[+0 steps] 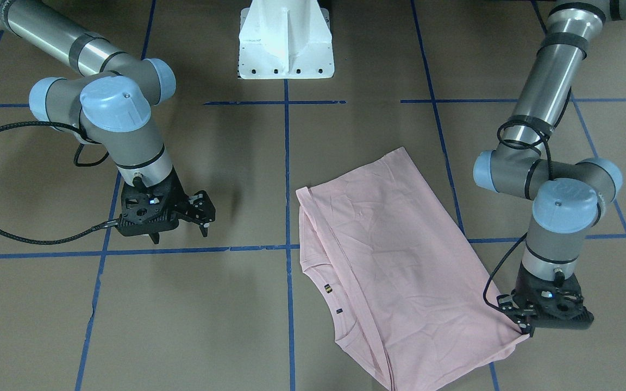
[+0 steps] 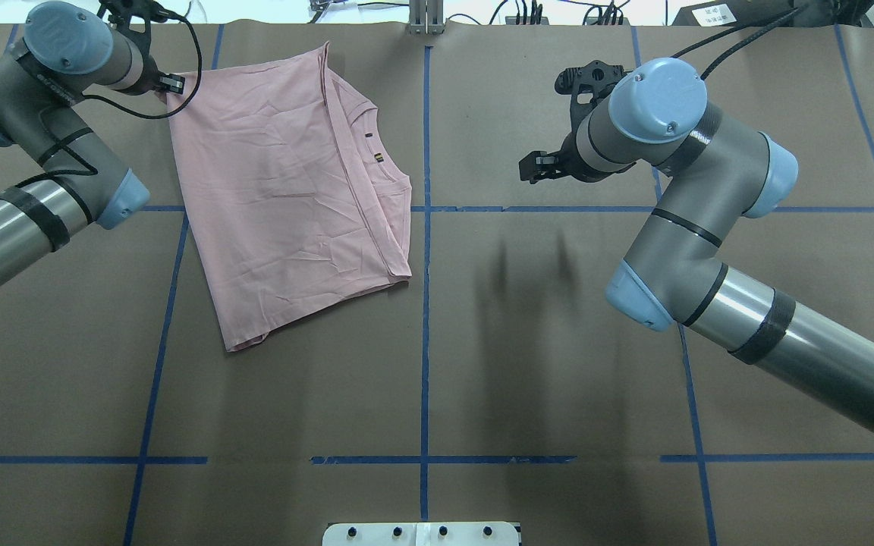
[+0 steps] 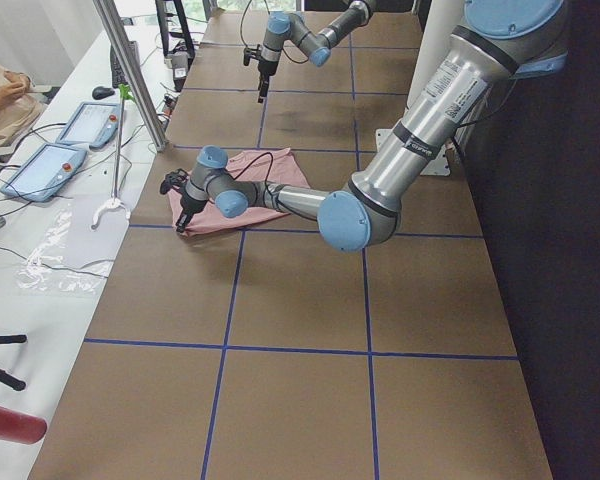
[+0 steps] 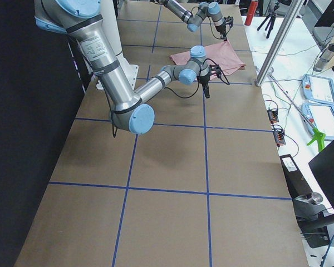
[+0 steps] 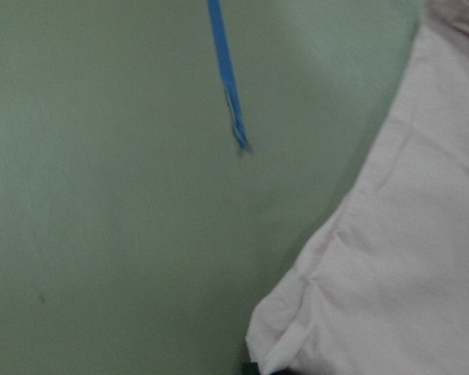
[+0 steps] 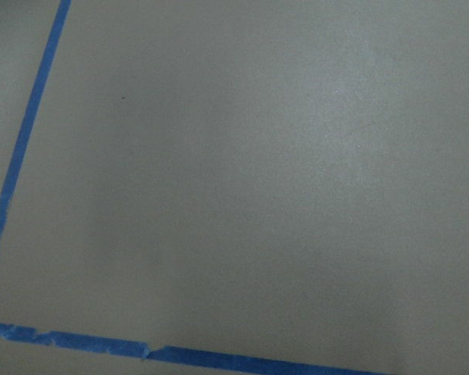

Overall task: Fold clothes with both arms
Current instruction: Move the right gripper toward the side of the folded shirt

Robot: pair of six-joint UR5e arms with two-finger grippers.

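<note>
1. The surface (image 1: 226,304) is covered in brown paper and marked into a grid by blue tape lines (image 1: 287,163). The white pedestal base (image 1: 286,43) stands at its robot-side edge.
2. Beyond the far edge I see a white side bench (image 3: 50,270) carrying two teach pendants (image 3: 42,170). A metal post (image 3: 130,70) rises beside it, and a person's sleeve (image 3: 0,95) shows at the corner.
3. The pale pink T-shirt (image 1: 394,260) lies flat and folded over on the robot's left half of the surface. Its ribbed collar (image 1: 326,304) is turned toward the centre line, and no print is visible.
4. The left arm (image 1: 546,98) reaches down to the shirt's outer far corner. The left gripper (image 1: 526,327) stands at the cloth, its jaws together on that corner.
5. The right arm (image 1: 74,49) is bent at the elbow. The right gripper (image 1: 180,233) points down above bare paper, well apart from the shirt, with its jaws spread wide and holding nothing.
</note>
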